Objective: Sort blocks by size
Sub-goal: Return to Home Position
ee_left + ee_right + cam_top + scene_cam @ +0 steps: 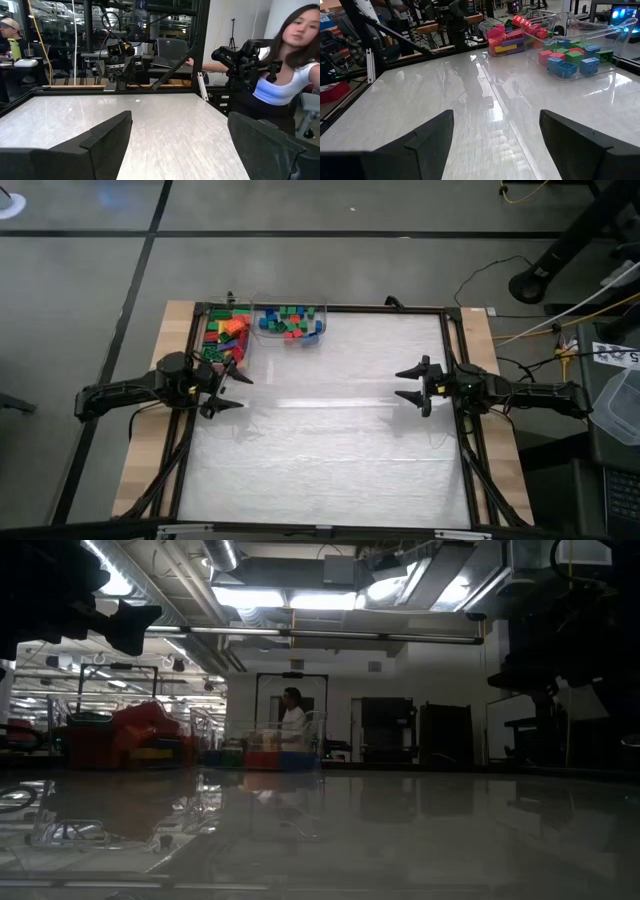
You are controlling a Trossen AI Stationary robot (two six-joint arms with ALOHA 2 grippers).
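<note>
The blocks sit in two clear containers at the table's far left. One container [226, 337] holds longer bricks in red, orange, green, yellow and purple [509, 40]. The other container [291, 323] holds short square bricks in blue, green and red [568, 56]. My left gripper [232, 391] is open and empty, just near of the long-brick container. My right gripper [410, 384] is open and empty at the table's right side, fingers pointing left.
A black frame [452, 360] rims the white tabletop [330, 440]. The wide middle and near part of the table is bare. A person [280, 75] stands beyond the table's right side. Cables lie on the floor at far right.
</note>
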